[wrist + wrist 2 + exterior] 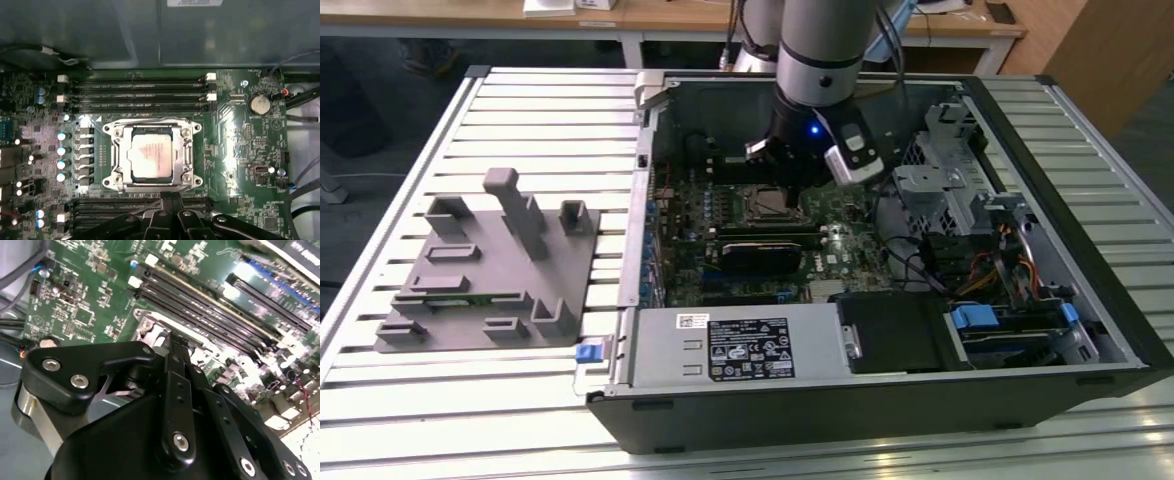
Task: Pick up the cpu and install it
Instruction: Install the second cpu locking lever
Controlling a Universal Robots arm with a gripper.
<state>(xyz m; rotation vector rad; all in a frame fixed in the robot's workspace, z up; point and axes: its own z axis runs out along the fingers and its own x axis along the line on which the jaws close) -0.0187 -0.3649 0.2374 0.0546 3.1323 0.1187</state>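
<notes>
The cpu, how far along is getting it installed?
Looks done: the pale silvery square cpu lies flat inside the metal socket frame on the green motherboard. The black gripper hovers beside the socket, holding nothing visible. Whether the frame is latched is unclear.

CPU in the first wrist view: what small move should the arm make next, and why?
Probably lift straight up, clear of the board. The cpu lies flat inside the socket frame, and the gripper sits beside it with fingers shut on nothing, so nothing seems left to carry.

Slatted metal table point(520, 110), grey fixture block point(487, 270) and open computer case point(881, 400) on it
</notes>
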